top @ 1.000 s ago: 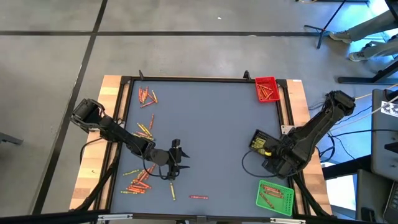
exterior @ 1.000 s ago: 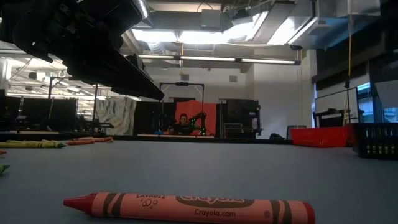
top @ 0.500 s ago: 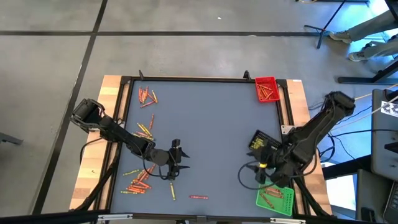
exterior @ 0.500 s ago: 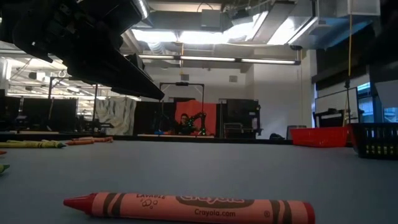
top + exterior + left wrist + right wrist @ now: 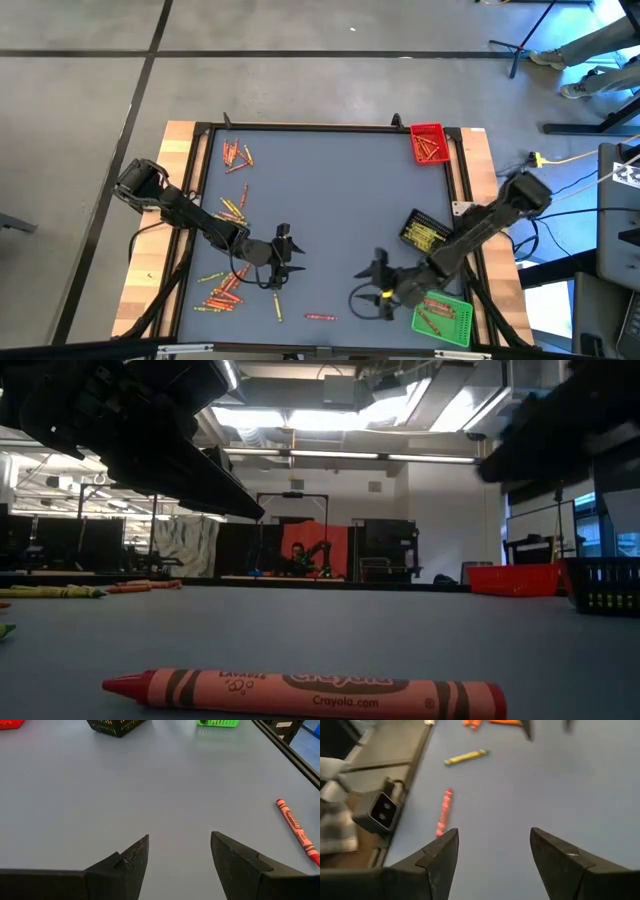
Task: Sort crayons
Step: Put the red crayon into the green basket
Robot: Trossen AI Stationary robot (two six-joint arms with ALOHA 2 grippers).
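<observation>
Two dark jointed arms, seemingly black cables trailing, wedge-shaped matte fingers (image 5: 132, 862).

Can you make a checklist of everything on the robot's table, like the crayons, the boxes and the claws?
Surface: grey table with a black rim.
Job's things: loose crayons heaped at the left side; one red crayon alone near the front edge.
Also for the job: red tray, black tray and green tray, all along the right side.
Grippers: left claw open, over bare table; right claw open, empty, beside the green tray.
Cables: yellow cable off the right edge.
Surroundings: lab room; person's legs at far right.
</observation>
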